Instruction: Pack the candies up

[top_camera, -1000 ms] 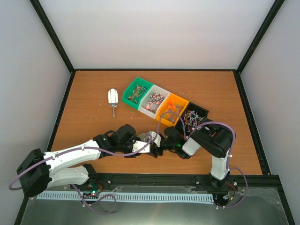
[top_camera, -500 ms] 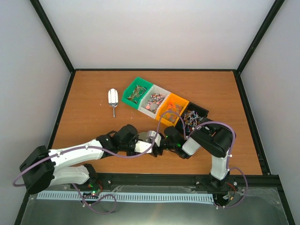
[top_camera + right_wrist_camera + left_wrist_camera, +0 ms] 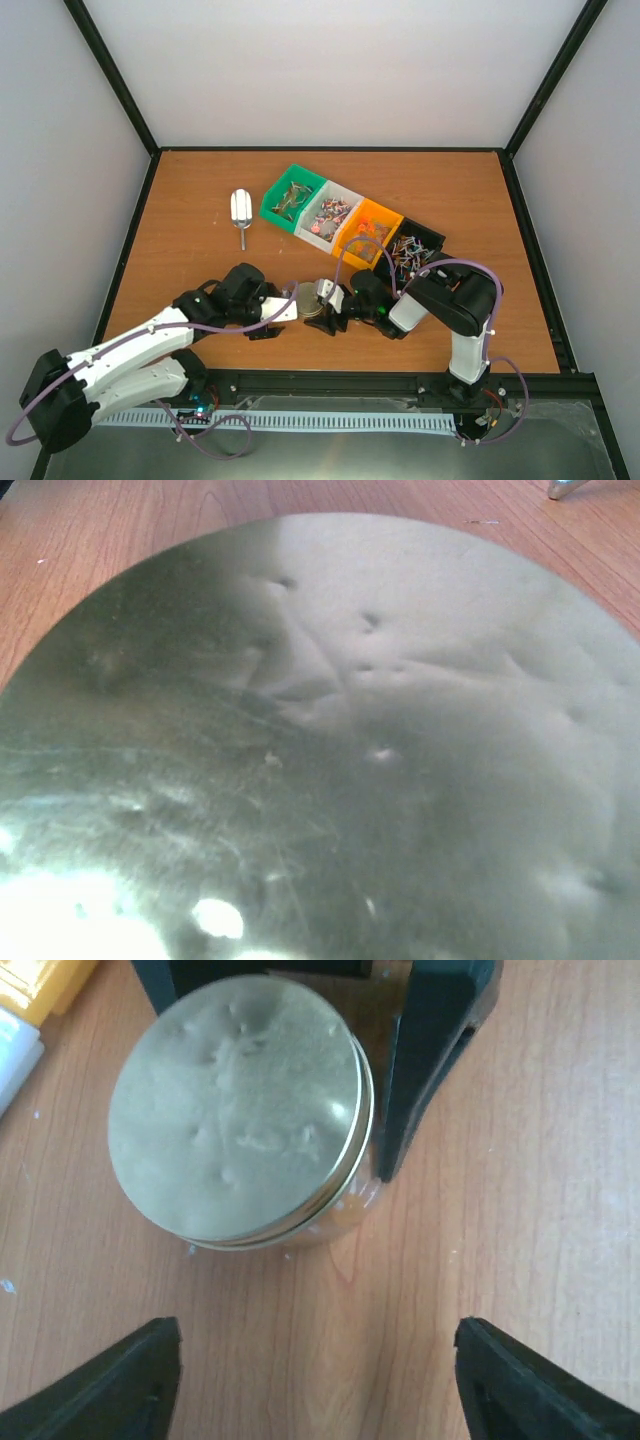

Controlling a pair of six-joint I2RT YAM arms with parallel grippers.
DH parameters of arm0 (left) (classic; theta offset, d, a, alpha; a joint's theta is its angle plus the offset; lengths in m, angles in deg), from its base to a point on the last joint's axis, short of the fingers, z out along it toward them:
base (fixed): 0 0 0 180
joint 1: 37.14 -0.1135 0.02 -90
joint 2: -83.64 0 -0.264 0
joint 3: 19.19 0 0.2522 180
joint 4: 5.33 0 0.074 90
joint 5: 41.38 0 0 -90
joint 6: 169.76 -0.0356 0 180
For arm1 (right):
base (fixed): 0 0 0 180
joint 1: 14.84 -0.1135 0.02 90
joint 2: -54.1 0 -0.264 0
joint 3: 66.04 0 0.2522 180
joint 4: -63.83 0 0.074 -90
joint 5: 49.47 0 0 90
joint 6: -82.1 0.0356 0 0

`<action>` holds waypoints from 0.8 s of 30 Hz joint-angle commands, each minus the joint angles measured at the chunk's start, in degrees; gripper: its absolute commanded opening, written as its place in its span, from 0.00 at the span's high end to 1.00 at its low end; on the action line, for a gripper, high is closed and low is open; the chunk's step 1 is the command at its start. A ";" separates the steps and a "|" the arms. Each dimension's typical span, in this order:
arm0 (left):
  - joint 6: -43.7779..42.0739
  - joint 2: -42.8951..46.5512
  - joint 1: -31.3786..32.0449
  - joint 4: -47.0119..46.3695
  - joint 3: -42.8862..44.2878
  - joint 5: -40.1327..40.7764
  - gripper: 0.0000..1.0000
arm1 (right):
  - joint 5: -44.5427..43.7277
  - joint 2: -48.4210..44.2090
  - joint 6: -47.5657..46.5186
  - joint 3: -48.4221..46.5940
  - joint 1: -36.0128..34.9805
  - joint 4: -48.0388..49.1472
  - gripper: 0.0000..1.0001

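Observation:
The candies lie in heaps in a row of bins: green (image 3: 292, 197), white (image 3: 328, 215), orange (image 3: 366, 232) and black (image 3: 413, 250). A clear jar with a dented silver lid (image 3: 240, 1110) stands on the table near the arms (image 3: 310, 299). My right gripper (image 3: 324, 302) is shut on the jar, and its black fingers (image 3: 430, 1060) flank the jar's sides. That lid (image 3: 350, 750) fills the right wrist view and hides the right fingertips. My left gripper (image 3: 320, 1380) is open just left of the jar, with bare wood between its fingers.
A metal scoop (image 3: 241, 210) lies on the table left of the green bin. Corners of the orange bin (image 3: 40, 985) and white bin (image 3: 12, 1055) show at the left wrist view's upper left. Black frame rails border the wooden table (image 3: 180, 250).
My left gripper has opened and drawn back to the left, off the jar's lid. The right gripper and the jar have stayed in place.

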 commanded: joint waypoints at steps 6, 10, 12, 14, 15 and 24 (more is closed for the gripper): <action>15.59 -5.42 0.78 2.04 8.19 -3.26 0.12 | 0.20 1.99 1.67 1.33 -0.38 -2.64 0.33; 19.66 -9.96 1.09 -1.69 10.97 -4.46 0.09 | -0.14 1.68 1.77 1.53 -0.38 -2.48 0.27; 20.39 -11.77 1.58 -4.61 11.34 -3.07 0.08 | -0.15 1.40 1.81 1.59 -0.38 -2.36 0.26; 20.38 -13.47 2.05 -6.40 11.53 -1.86 0.04 | -0.12 1.31 1.88 1.72 -0.38 -2.12 0.19; 20.27 -14.41 2.23 -7.14 11.62 -1.56 0.02 | -0.07 1.24 1.99 1.81 -0.38 -1.89 0.15; 21.14 -18.98 3.14 -11.16 12.48 -2.53 0.03 | 0.64 1.13 2.86 2.10 -0.38 -0.03 0.10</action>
